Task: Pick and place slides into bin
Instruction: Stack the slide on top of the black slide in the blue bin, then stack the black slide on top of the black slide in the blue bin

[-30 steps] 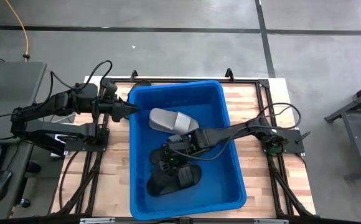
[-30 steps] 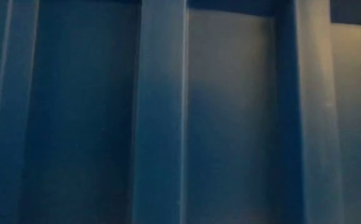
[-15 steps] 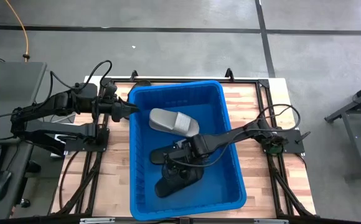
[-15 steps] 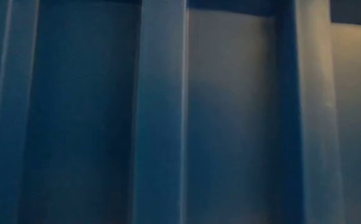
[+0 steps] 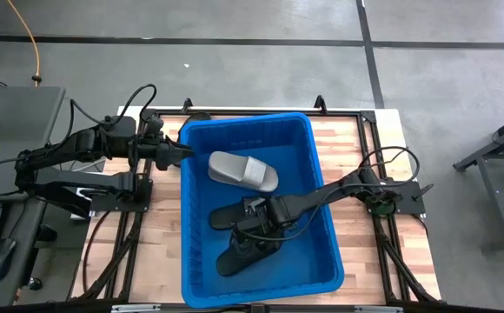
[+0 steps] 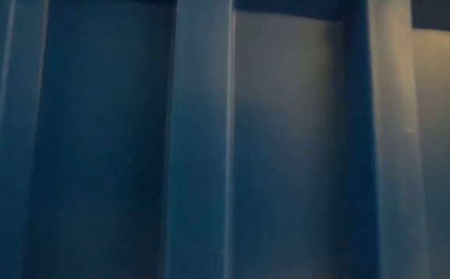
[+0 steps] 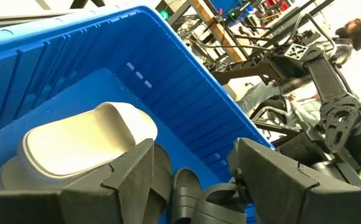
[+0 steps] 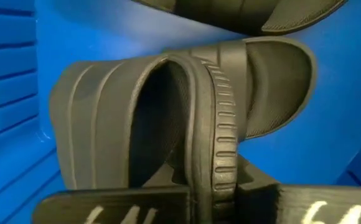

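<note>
One black slide (image 5: 245,249), lengthwise diagonal

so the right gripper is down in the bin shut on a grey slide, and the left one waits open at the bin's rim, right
Not quite: the right gripper, down in the bin, is shut on a black slide, as the right wrist view shows. The grey slides lie free at the bin's far end. The left gripper does wait open at the rim.

A bright-blue bin (image 5: 321,187) holds two light grey slides (image 5: 242,170) and ribbed black slides (image 5: 245,248).
</note>
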You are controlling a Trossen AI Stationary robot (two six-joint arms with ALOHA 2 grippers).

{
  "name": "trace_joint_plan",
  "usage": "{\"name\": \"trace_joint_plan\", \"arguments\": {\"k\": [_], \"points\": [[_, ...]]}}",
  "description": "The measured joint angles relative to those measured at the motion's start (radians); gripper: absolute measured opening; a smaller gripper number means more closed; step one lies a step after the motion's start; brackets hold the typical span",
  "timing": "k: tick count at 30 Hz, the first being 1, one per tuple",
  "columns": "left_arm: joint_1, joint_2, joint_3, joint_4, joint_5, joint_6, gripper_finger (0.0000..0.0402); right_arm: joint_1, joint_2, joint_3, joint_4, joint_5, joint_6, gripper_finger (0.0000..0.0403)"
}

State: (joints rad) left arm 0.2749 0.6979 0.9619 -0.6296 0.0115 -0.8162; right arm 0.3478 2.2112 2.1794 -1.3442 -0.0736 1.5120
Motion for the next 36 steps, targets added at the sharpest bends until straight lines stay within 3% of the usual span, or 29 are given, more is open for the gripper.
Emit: {"name": "trace_joint_plan", "arguments": {"k": [4,7,16,20,26,36], "points": [[0.0,0.0,0.0,0.0,0.015,0.0,0.0223,-0.001,0.0,-0.002,-0.036,-0.005,0.011,0.0015],[0.0,0.0,0.0,0.0,0.022,-0.001,0.0223,0.0,0.001,-0.002,-0.075,-0.004,0.018,0.0044],[0.0,0.0,0.0,0.0,0.076,-0.003,0.0223,-0.017,0.003,-0.004,-0.23,0.002,0.025,0.022],[0.0,0.0,0.0,0.0,0.102,-0.004,0.0223,-0.03,0.003,-0.004,-0.236,0.003,0.032,0.0274],[0.0,0.001,0.0,-0.001,0.092,-0.003,0.0223,-0.029,0.003,-0.004,-0.231,0.043,0.021,0.0295],[0.0,0.002,0.0,-0.048,0.055,0.067,0.0223,-0.056,-0.026,-0.002,-0.228,0.101,-0.152,0.0296]]}}
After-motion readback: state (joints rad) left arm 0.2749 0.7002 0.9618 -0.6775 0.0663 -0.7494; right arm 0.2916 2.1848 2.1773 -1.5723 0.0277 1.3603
